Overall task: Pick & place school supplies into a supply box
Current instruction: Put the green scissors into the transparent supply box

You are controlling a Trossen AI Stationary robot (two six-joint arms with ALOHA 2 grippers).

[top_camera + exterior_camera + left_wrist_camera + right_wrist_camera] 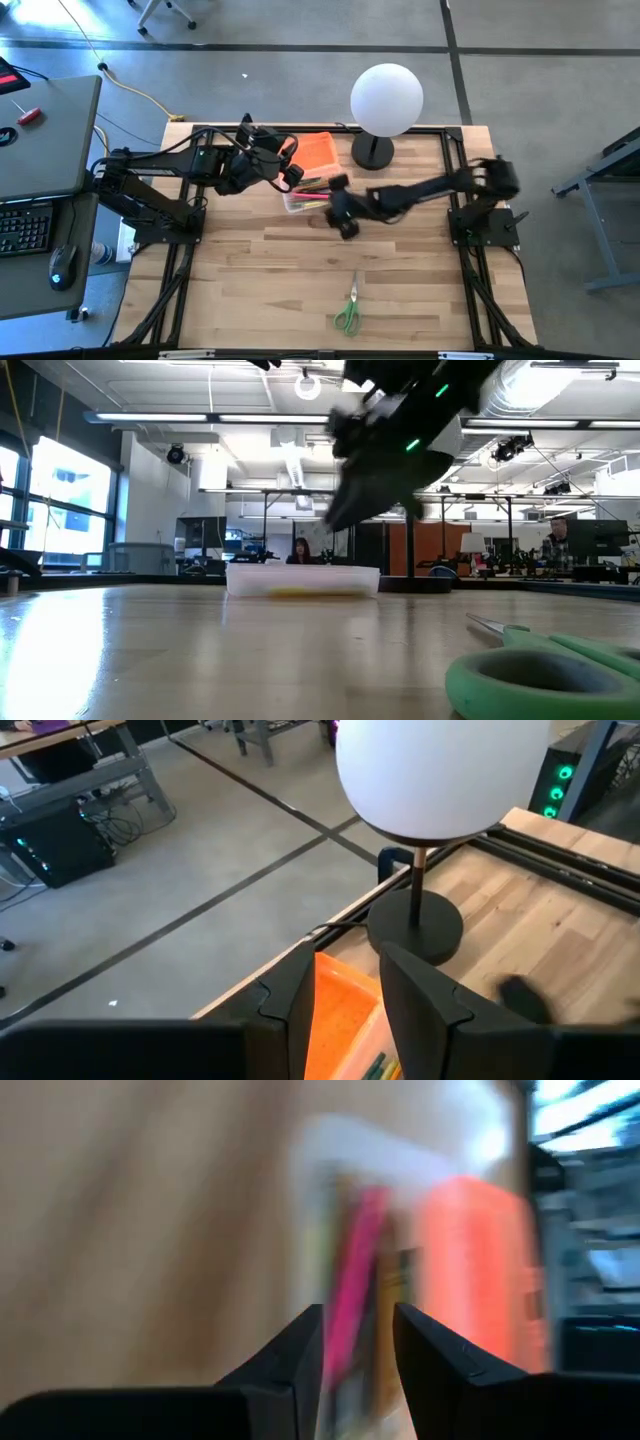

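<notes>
Wooden slats fill the table (250,290), where the supply box (305,195) lies near the globe lamp (385,100) with 2 grippers over it: the left gripper (290,175), fingers slightly apart, at its orange lid (335,1020), and the right gripper (358,1342), narrowly parted and empty, above the pink marker (352,1315). A careless descent could shove the box. Only the high and low views show the green scissors (348,312), well apart and unpacked
</notes>
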